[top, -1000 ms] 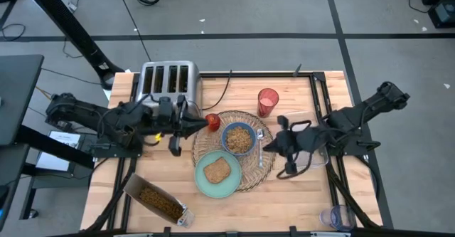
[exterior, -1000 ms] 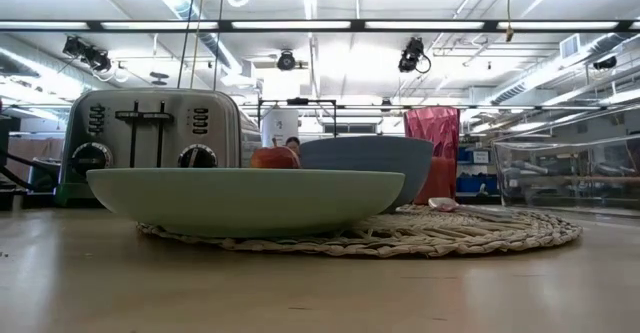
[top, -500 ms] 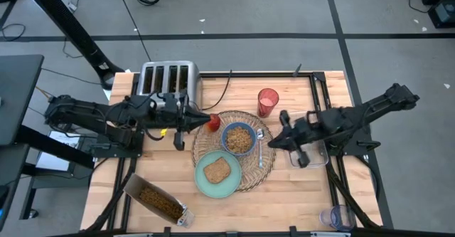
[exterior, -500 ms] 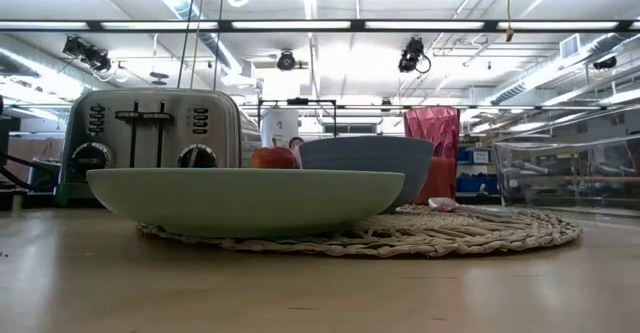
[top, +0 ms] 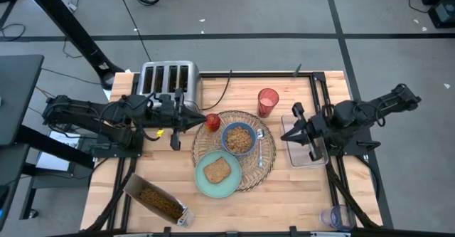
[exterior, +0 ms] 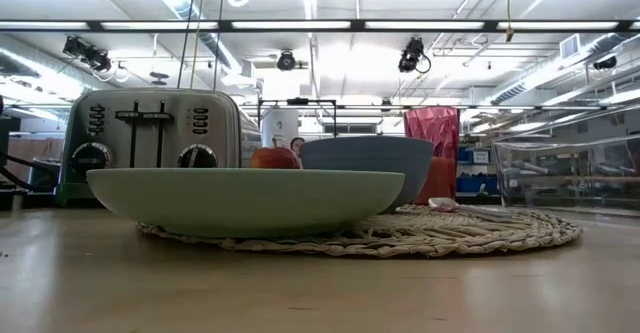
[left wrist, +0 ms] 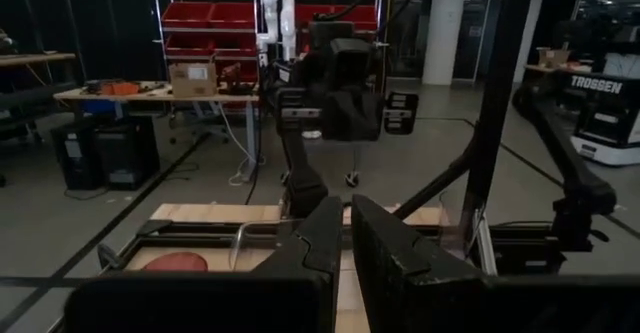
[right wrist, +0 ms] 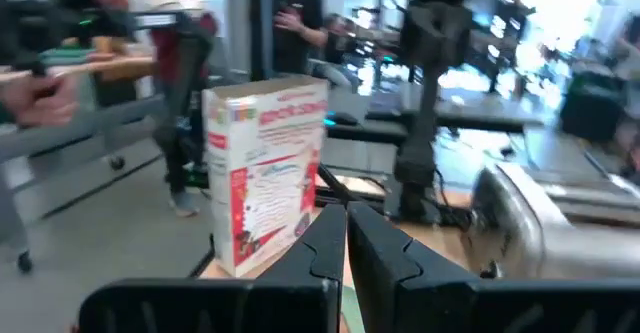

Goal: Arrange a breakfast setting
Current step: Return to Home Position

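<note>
We see both arms drawing away from the setting. The right gripper point(top: 290, 133), which a second ago hung at the 3 o'clock edge of the large round woven wicker placemat point(top: 254, 174), has pulled back. It now sits over the clear rectangular plastic tray point(top: 318, 160), off the mat on that same side. The left gripper point(top: 200, 122) has eased back a little toward 9 o'clock, but seen from above its fingertips still reach the edge of the small red fruit point(top: 212, 122). In their wrist views, the left fingers point(left wrist: 328, 235) and the right fingers point(right wrist: 326, 239) are each pressed together on nothing.

On the light wooden tabletop point(top: 298, 187) nothing has shifted. The blue bowl point(top: 239, 138), filled with cereal, sits just past the mat's middle toward 1 o'clock. The pale green plate point(top: 229, 186) lies at 7 o'clock with the toast slice point(top: 217, 169) on it. The spoon point(top: 260, 151) lies at 3 o'clock beside the bowl, and the fruit rests on the rim at 11 o'clock. The translucent red cup point(top: 268, 102) stands just off the mat at 1 o'clock. The silver slotted toaster point(top: 168, 78) stands farther back, at 11 o'clock.

We judge the setting finished, since every piece is in place and neither gripper carries anything. All that looks left is for the arms to finish folding back to rest.
</note>
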### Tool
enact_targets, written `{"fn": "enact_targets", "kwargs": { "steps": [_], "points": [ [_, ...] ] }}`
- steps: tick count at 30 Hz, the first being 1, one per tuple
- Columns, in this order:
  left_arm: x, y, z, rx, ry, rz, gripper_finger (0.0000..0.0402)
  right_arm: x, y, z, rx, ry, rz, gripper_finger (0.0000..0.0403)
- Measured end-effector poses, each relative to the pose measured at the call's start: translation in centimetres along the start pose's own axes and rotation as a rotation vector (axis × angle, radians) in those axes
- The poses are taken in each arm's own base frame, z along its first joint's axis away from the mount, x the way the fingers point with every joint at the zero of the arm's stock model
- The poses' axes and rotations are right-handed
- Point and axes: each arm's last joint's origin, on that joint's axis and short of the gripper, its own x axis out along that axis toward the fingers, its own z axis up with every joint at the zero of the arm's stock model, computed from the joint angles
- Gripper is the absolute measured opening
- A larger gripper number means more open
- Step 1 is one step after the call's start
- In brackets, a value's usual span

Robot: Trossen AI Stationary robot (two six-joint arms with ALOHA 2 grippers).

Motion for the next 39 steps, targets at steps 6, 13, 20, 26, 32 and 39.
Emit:
{"fn": "enact_targets", "kwargs": {
  "steps": [6, 13, 20, 26, 32, 39],
  "points": [
    [0.0, 0.0, 0.0, -0.002, -0.005, 0.000, 0.0034, 0.3, -1.1, -0.1, -0.056, -0.007, 0.109, 0.0024],
    [-0.1, 0.7, -2.7, -0.014, -0.072, 0.024, 0.0034, 0.7, -3.6, -2.7, -0.024, -0.069, 0.137, 0.0025],
    [-3.0, 1.5, -7.1, -0.019, -0.140, 0.038, 0.0034, -1.3, -4.1, -5.1, 0.097, -0.078, 0.096, 0.0024],
    [-6.8, 2.0, -9.0, 0.039, -0.155, 0.037, 0.0034, -3.8, -3.6, -5.0, 0.082, -0.176, 0.048, 0.0026],
    [-8.2, 2.3, -9.2, 0.008, -0.219, 0.037, 0.0034, -4.4, -3.4, -6.7, 0.165, -0.113, 0.015, 0.0025],
    [-9.9, 2.6, -13.9, -0.027, -0.133, 0.027, 0.0034, -4.2, -3.5, -9.2, 0.107, -0.209, -0.011, 0.0025]
  ]
}}
